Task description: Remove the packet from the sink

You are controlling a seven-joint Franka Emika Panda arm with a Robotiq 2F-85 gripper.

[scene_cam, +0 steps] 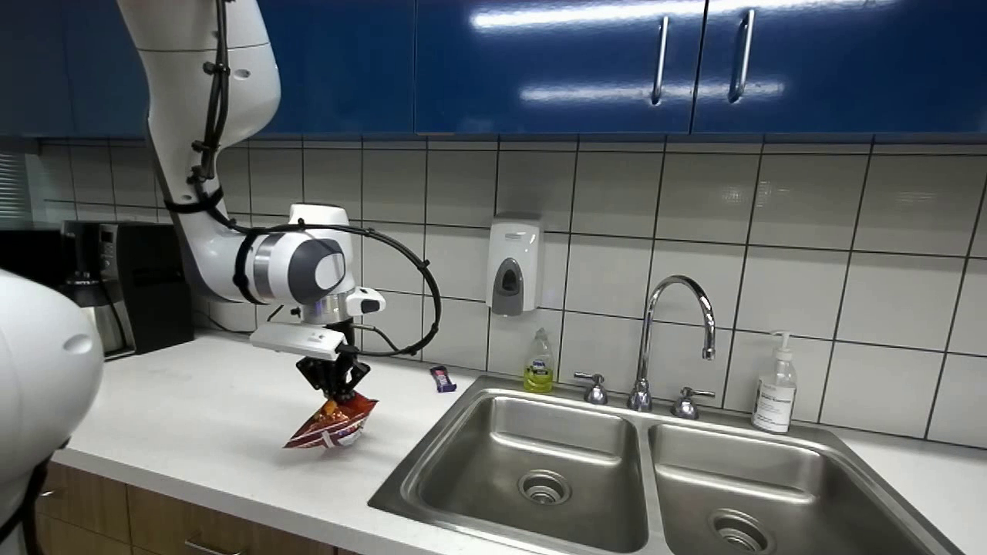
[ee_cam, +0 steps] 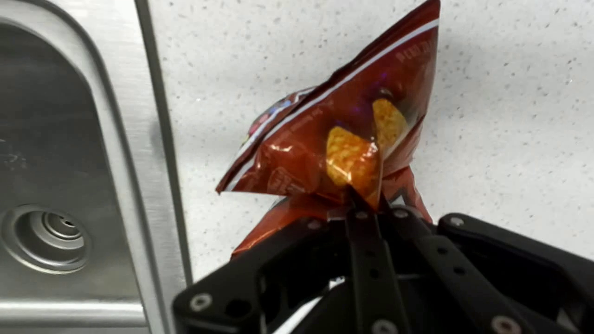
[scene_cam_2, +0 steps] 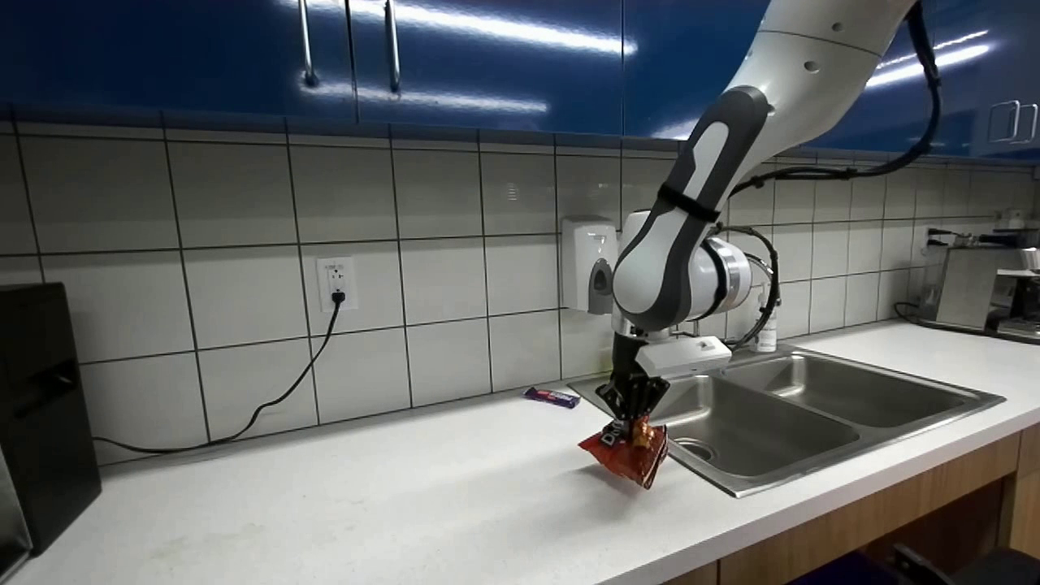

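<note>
The crinkly red-orange packet (scene_cam: 335,425) hangs tilted from my gripper (scene_cam: 339,396), beside the sink and over the white counter. It shows in both exterior views, also here (scene_cam_2: 624,457). In the wrist view, the packet (ee_cam: 297,153) is pinched near its middle, with its printed chips and white stripe visible. My gripper (ee_cam: 371,206) is shut on it, and the fingertips are partly hidden in its folds. The packet is at or just above the counter; I cannot tell whether it touches. The steel double-basin sink (scene_cam: 646,470) has no packet in it. Its rim (ee_cam: 134,116) lies left of the packet in the wrist view.
A small purple wrapped bar (scene_cam: 442,379) lies on the counter by the wall. A green soap bottle (scene_cam: 539,364), chrome faucet (scene_cam: 644,362) and pump bottle (scene_cam: 775,389) stand behind the sink. A soap dispenser (scene_cam: 514,266) hangs on the tiles. A black appliance (scene_cam_2: 45,422) stands on the counter.
</note>
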